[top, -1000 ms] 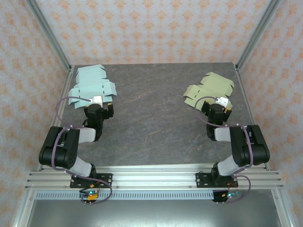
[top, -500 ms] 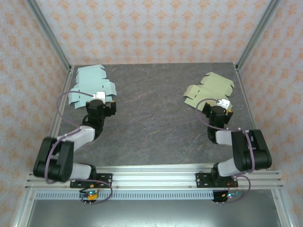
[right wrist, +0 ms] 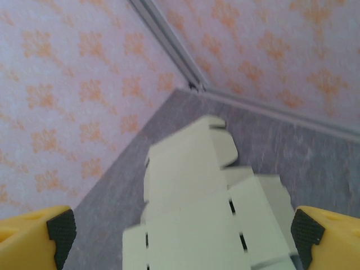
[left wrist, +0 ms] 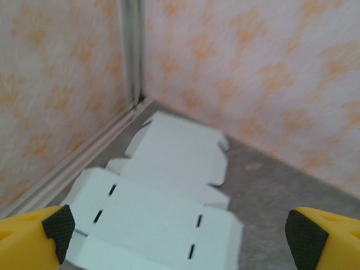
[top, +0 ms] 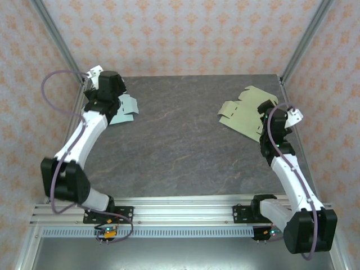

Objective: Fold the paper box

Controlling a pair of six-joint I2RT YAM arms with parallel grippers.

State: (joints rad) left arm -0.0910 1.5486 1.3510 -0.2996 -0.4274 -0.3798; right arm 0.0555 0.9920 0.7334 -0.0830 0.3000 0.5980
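left gripper and right gripper gape empty; the pale blue flat paper box blank seems light, floppy: pinch an outer flap.

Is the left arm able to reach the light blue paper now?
Probably yes: the left end effector hovers open with the flat light blue paper well below and ahead of it, and nothing lies between them.

We can read no lettering, number, brand or sign in any view. The pale blue box blank and the pale green box blank have plain faces marked only by small cut slots. The walls carry a repeated orange ornament, which is pattern and not writing.
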